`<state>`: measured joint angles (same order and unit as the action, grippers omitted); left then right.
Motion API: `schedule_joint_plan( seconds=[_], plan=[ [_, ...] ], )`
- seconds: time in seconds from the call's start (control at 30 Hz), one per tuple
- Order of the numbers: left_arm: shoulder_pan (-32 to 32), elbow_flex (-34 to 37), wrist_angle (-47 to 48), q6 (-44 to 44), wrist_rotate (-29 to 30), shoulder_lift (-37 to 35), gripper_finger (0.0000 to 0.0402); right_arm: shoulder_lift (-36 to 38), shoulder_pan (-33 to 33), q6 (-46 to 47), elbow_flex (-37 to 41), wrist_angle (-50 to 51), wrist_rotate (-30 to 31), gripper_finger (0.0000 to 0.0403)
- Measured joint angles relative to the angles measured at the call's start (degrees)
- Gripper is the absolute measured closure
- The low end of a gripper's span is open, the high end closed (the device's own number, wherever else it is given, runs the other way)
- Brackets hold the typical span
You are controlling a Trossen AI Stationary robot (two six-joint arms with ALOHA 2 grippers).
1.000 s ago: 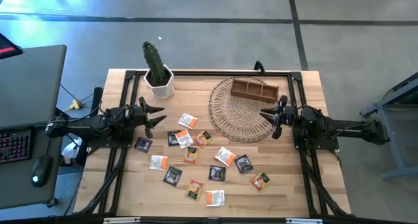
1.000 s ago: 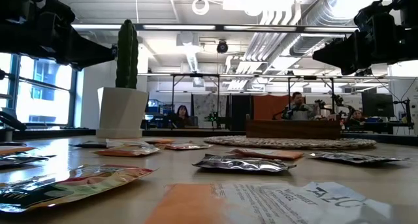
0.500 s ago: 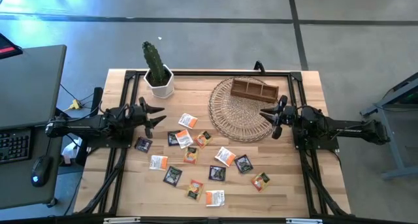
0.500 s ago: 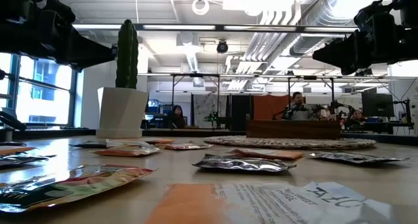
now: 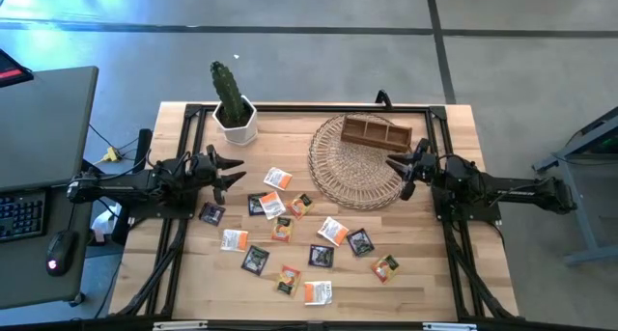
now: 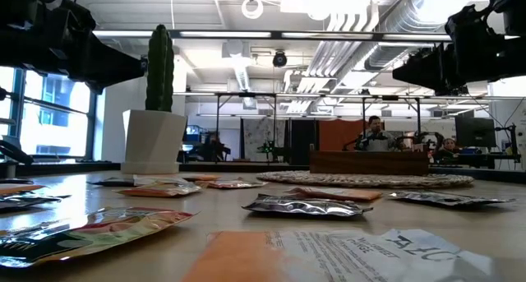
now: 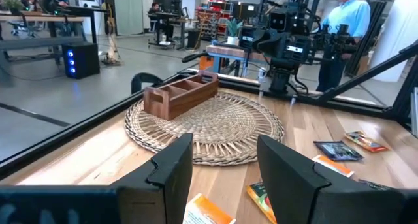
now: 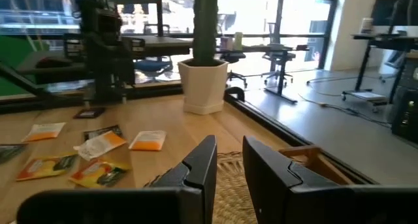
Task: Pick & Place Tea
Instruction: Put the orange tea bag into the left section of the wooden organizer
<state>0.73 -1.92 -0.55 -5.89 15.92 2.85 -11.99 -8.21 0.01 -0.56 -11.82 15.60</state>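
Both grippers, left (image 5: 230,169) and right (image 5: 398,170), hang parted and empty; descend squarely over one flat tea sachet (image 5: 277,178) before pinching.

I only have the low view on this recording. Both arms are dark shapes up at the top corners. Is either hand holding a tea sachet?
Observer: No. In the left wrist view the left hand is open with nothing between its fingers.
Operator: And the right one?
Observer: The right hand has a narrower gap, also with nothing in it; it hovers over the edge of the wicker mat.
Operator: Anything in the wooden box yet?
Observer: The wooden box sits on the far part of the mat, and the compartments visible from above look bare.
Operator: Where are the sachets?
Observer: The tea sachets lie scattered on the table, between the arms and toward the near edge.
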Motion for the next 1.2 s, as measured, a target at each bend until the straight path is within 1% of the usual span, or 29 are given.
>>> schedule_joint_plan(
  seconds=[0.17, 0.27, 0.33, 0.4, 0.47, 0.6, 0.67, 0.73, 0.8, 0.83, 0.9, 0.93, 1.03, 1.07, 1.13, 1.2],
  plan=[
    [0.0, 0.0, -0.1, 0.0, 0.0, 0.0, 0.0234, 0.0, 0.0, -0.4, 0.0, 0.0, 0.1, 0.0331],
    [0.0, 0.1, -0.5, -0.3, -0.3, 0.0, 0.0234, 0.0, 0.0, -0.3, 0.0, -2.2, 0.4, 0.0331],
    [0.0, 0.1, -0.6, -1.2, -2.0, 0.0, 0.0234, 0.0, 0.0, -0.5, 0.0, -3.9, 3.0, 0.0331],
    [0.0, 0.1, -0.6, -2.8, -4.3, 0.0, 0.0234, 0.0, 0.0, -0.5, 0.0, -5.0, 7.4, 0.0331],
    [0.0, 0.1, -0.6, -3.4, -5.6, 0.0, 0.0234, 0.0, 0.0, -0.5, 0.0, -5.4, 9.0, 0.0331],
    [0.0, 0.1, -0.7, -4.1, -5.8, 0.0, 0.0234, 0.0, 0.0, -0.5, 0.0, -6.0, 6.8, 0.0331],
    [0.0, 0.1, -0.7, -5.1, -6.4, 0.0, 0.0234, 0.0, 0.0, -0.7, 0.0, -7.0, 7.3, 0.0332],
    [0.0, 0.1, -0.7, -5.4, -6.3, 0.0, 0.0234, 0.0, 0.0, -2.8, 0.0, -7.9, 8.2, 0.0332],
    [0.0, 0.1, -0.7, -5.6, -6.2, 0.0, 0.0234, 0.0, 0.0, -6.5, 0.0, -7.7, 7.7, 0.0332],
    [0.0, 0.1, -0.7, -5.6, -6.5, 0.0, 0.0234, 0.0, 0.0, -7.6, 0.0, -7.7, 6.8, 0.0332],
    [0.0, 0.1, -0.7, -5.7, -6.4, 0.0, 0.0234, 0.0, 0.0, -6.7, 0.0, -8.5, 2.6, 0.0332],
    [0.0, 0.1, -0.7, -6.5, -5.9, 0.0, 0.0234, 0.0, 0.0, -5.4, 0.0, -9.3, -0.9, 0.0332],
    [0.0, 0.1, -1.0, -11.0, -1.6, 0.0, 0.0234, -0.6, 0.0, -4.6, 0.0, -13.5, -13.2, 0.0331],
    [0.0, 0.1, -1.2, -12.1, -0.5, 0.0, 0.0234, -1.2, 0.0, -4.3, 0.0, -14.9, -16.0, 0.033],
    [0.0, 0.1, -1.4, -12.4, 0.0, 0.0, 0.0234, -3.2, 0.0, -2.9, 0.0, -18.2, -18.5, 0.0326],
    [0.0, 0.1, -1.8, -12.4, -0.1, 0.0, 0.0234, -6.1, 0.0, -2.4, -0.5, -18.9, -19.3, 0.0317]
  ],
)
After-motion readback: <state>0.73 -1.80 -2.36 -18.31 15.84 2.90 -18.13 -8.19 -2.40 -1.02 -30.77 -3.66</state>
